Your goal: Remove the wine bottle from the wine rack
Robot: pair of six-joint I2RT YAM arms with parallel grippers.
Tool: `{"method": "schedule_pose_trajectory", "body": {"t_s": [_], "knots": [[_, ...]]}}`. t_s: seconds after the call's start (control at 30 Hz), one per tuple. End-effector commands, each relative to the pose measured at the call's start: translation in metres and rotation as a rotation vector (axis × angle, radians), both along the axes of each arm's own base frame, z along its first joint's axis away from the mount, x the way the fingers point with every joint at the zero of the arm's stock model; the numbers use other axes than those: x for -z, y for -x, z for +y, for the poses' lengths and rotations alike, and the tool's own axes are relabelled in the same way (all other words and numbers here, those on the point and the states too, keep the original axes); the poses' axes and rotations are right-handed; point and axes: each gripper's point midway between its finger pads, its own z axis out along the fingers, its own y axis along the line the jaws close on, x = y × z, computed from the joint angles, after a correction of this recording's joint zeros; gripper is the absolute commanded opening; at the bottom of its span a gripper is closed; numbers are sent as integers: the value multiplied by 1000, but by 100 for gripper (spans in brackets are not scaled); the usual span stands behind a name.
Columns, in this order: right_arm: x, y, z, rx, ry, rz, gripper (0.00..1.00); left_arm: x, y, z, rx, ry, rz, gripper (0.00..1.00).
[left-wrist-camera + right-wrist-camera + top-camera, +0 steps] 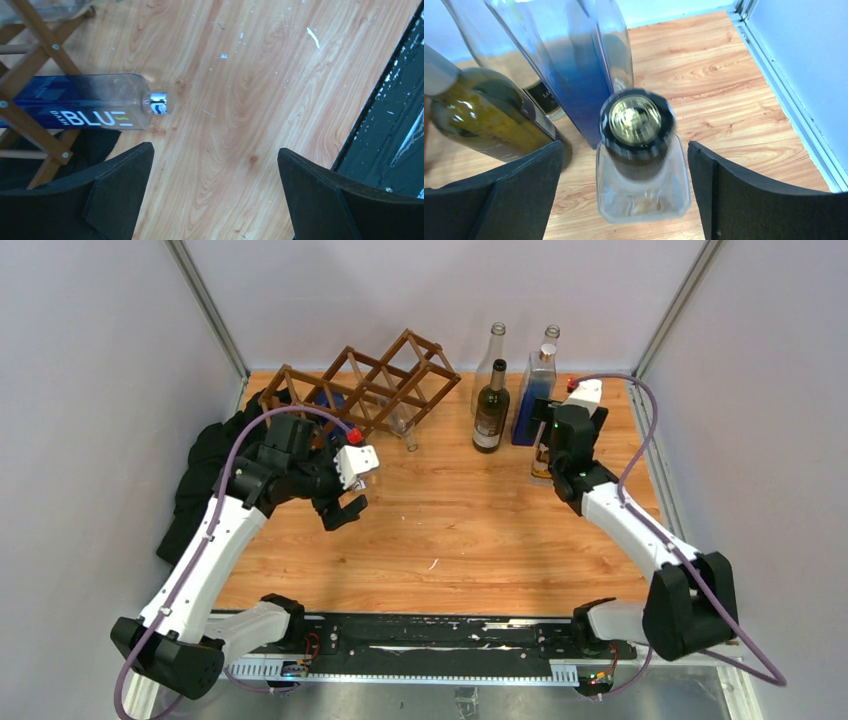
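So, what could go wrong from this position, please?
1. The right arm's open jaws hang over the black-capped clear bottle, close to the tall blue bottle and the dark wine bottle; a sideways move may topple them.
2. Pulling the lying blue bottle could drag the wine rack along.
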Motion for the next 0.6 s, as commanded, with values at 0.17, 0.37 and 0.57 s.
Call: {"method": "schedule_pose_trajectory", "body": {"t_s": [0.17,0.37,0.57], "knots": [[-67,29,1,-18,-99,-87,97,-29,-30,14,-116,0,-52,100],[-108,39,23,-89,-94,-85,98,-36,-48,34,-192,2,-63,100],[-132,54,117,-373,-130,-50,98,-37,-65,64,-248,-29,-93,100]]}}
